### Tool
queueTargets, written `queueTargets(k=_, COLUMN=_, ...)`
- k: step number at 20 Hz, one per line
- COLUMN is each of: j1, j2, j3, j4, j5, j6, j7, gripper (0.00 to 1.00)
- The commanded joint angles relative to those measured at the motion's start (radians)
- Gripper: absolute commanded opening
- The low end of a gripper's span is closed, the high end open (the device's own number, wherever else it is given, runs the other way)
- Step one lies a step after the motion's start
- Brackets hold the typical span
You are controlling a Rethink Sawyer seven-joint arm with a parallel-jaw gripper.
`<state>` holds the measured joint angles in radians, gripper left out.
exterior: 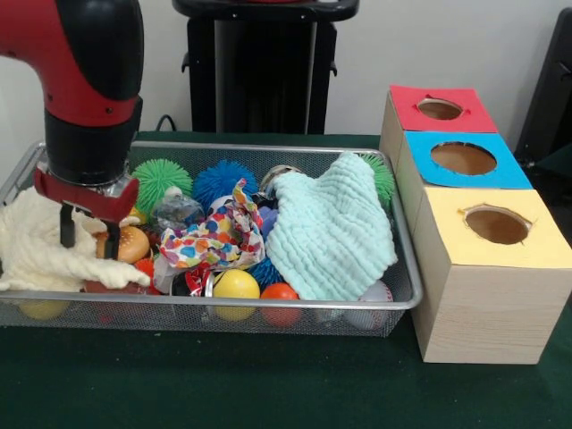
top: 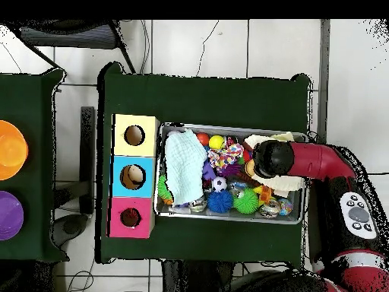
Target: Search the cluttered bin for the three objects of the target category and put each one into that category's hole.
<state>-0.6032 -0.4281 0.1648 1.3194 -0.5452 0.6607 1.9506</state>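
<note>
Claw (exterior: 87, 234) tips spread apart, dipping into the bin (exterior: 268, 302) near the tabletop's edge farthest from the hole (exterior: 440, 108), should probe gently beneath cloth.

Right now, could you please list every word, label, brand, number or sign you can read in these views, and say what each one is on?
None: no readable text in either view.
The three box tops beside the bin, including the red one with the hole, are plain colour.
The patterned cloth carries coloured dots, not letters.
The arm's marks near the gripper are too blurred to read.
</note>
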Motion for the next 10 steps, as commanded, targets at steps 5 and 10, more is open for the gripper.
queueTargets(k=5, j1=0.021, j2=0.092, j3=-0.023, j4=-0.058, j5=-0.103, j6=-0.112, j7=-0.02, gripper=1.0)
queueTargets(k=10, j1=0.025, j2=0.079, j3=-0.026, j4=-0.063, j5=-0.111, j6=-0.126, j7=-0.019, gripper=1.0)
